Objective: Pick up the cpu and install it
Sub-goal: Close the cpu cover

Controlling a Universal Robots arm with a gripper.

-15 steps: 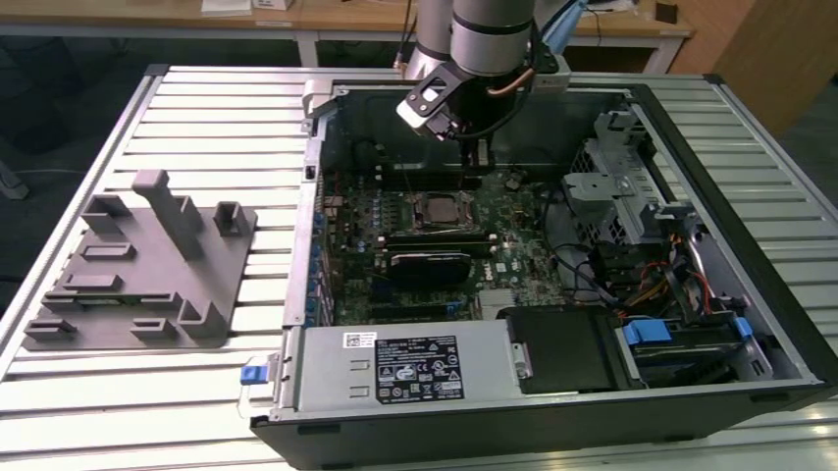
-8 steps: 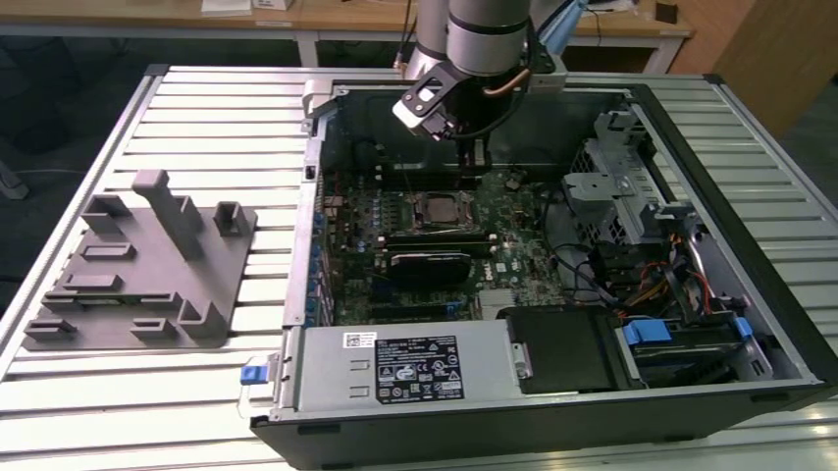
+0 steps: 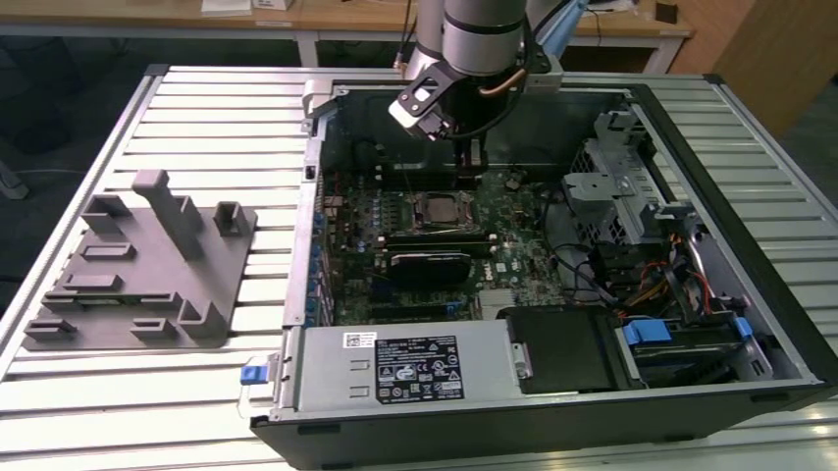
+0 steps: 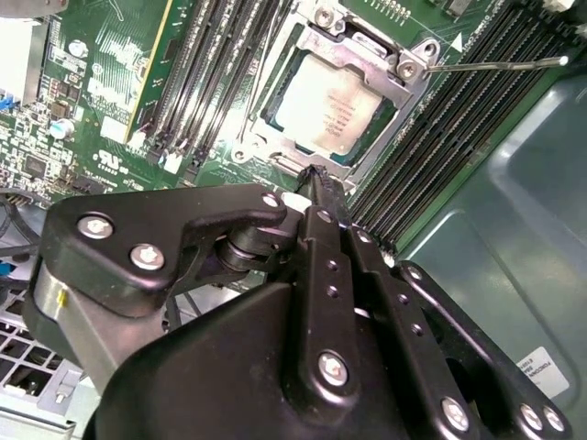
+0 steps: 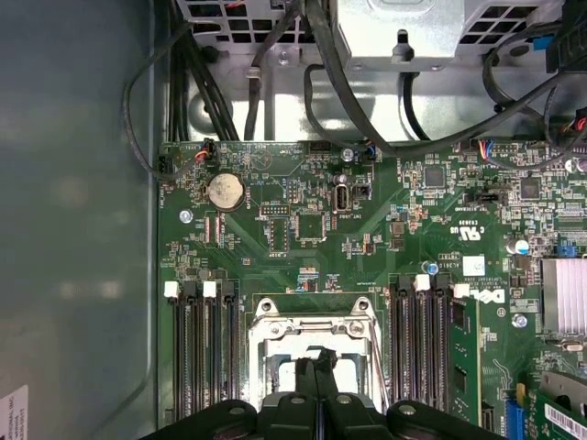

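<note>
Above the square black-framed socket (image 3: 439,209): you had the black two-fingered gripper (image 4: 316,176) hanging tip-down over the green motherboard (image 5: 275,183), its tip at the socket's edge — whether it touched there could not be told.
Pincer: your two fingers (image 5: 305,390) were pressed together along their length, with nothing gripped between them.
Cpu: the cpu (image 4: 328,110), a small flat square chip with a silvery-grey metal top and a pale edge, lay flat inside the socket, apart from the gripper.
Bracket: a grey metal retention bracket (image 4: 401,69) with screw heads at its corners ran around the cpu.
Memory slots: long black memory slots (image 5: 197,348) flanked the socket on both sides.
Lever: a thin bright metal rod (image 4: 495,62) reached from one corner of the bracket out across the slots.
Battery: a round silver coin cell (image 5: 225,191) sat on the motherboard, well apart from the socket.
Arm: your silvery-grey robot arm (image 3: 485,34) was angled down into the open black-and-grey computer case (image 3: 524,437).
Power supply: a grey metal box (image 3: 392,368) with a black label sat in the case, at the end away from the arm.
Table: the case stood on a silvery slatted metal table (image 3: 210,118).
Fixture: a grey moulded fixture block (image 3: 144,265) lay on the table, at the exterior view's left of the case and apart from it.
</note>
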